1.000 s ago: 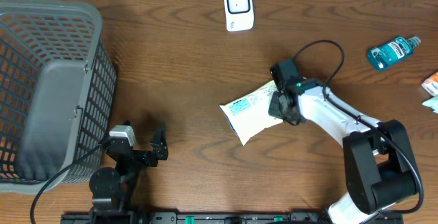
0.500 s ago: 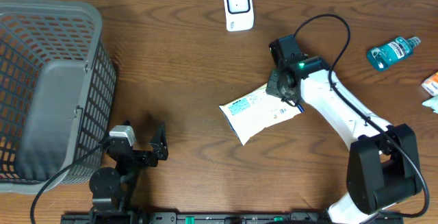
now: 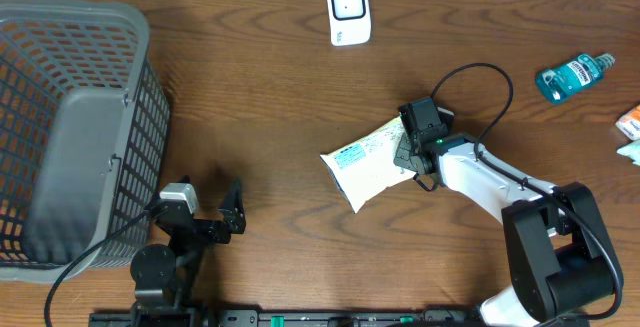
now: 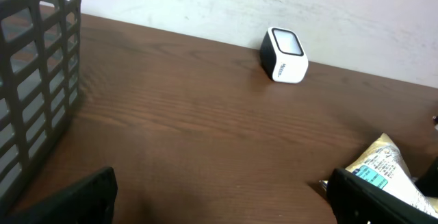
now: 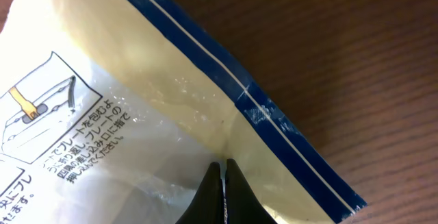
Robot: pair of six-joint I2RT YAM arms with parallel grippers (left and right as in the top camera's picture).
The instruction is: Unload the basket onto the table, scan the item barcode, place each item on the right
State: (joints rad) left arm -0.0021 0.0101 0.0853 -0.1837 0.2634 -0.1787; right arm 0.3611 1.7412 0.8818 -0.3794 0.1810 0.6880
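Since a second ago the right arm's wrist swung up toward 12 o'clock and came back, while the pouch kept its place.

At 9 o'clock on the table (image 3: pixel 270 97) stands the gray basket (image 3: pixel 140 87); inside it shows a smooth gray surface, and I cannot tell whether that is its floor or something lying in it. At 7 o'clock the left gripper (image 3: pixel 236 212) hangs with jaws spread wide, holding nothing. The white scanner (image 3: pixel 349 11) sits at 12 o'clock.

Just right of centre the pouch (image 3: pixel 372 165) lies flat, its long axis running from 8 o'clock to 2 o'clock, the blue-printed label at the 8 o'clock end. The right gripper (image 5: pixel 223 183) is over the 2 o'clock end, fingers closed tip to tip against the film beside the blue sealed edge. A teal bottle (image 3: pixel 573 74) lies at 2 o'clock.
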